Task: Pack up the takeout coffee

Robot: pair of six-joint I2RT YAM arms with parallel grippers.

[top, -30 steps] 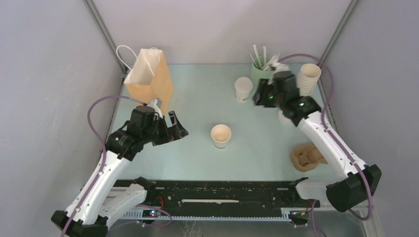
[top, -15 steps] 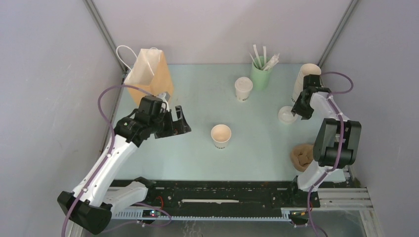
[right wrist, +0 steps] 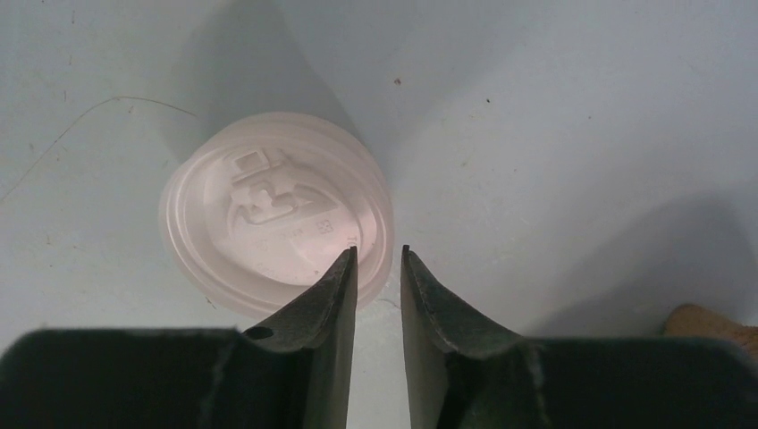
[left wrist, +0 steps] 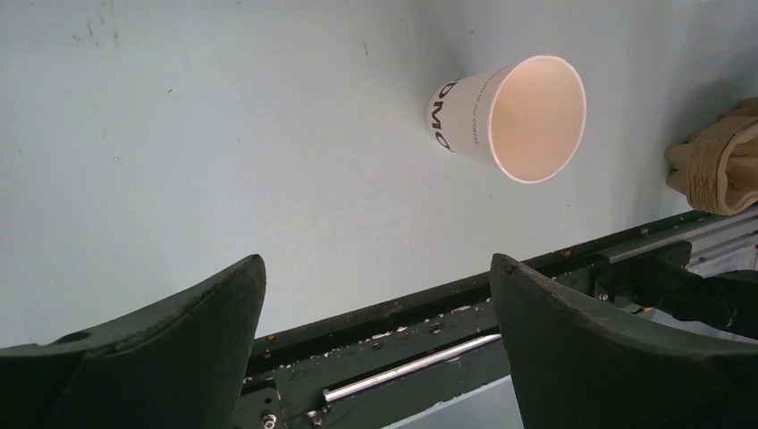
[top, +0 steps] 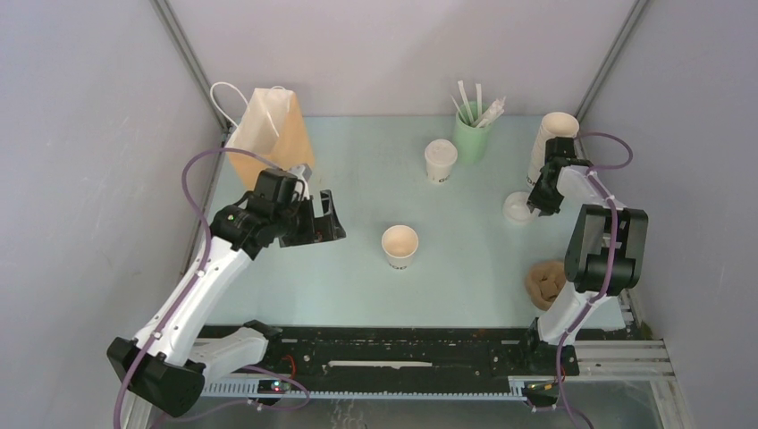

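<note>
Right gripper (right wrist: 378, 268) has edged slightly onto the loose lid (right wrist: 275, 223), jaws nearly closed at its near rim, not holding it; open cup (top: 400, 243) sits well left; thin rim may slip out.

The left gripper (left wrist: 375, 295) is held wide open on a raised, extended arm, while the right gripper (right wrist: 379, 268) — jaws nearly closed — is pointed mostly down from a folded arm.
</note>
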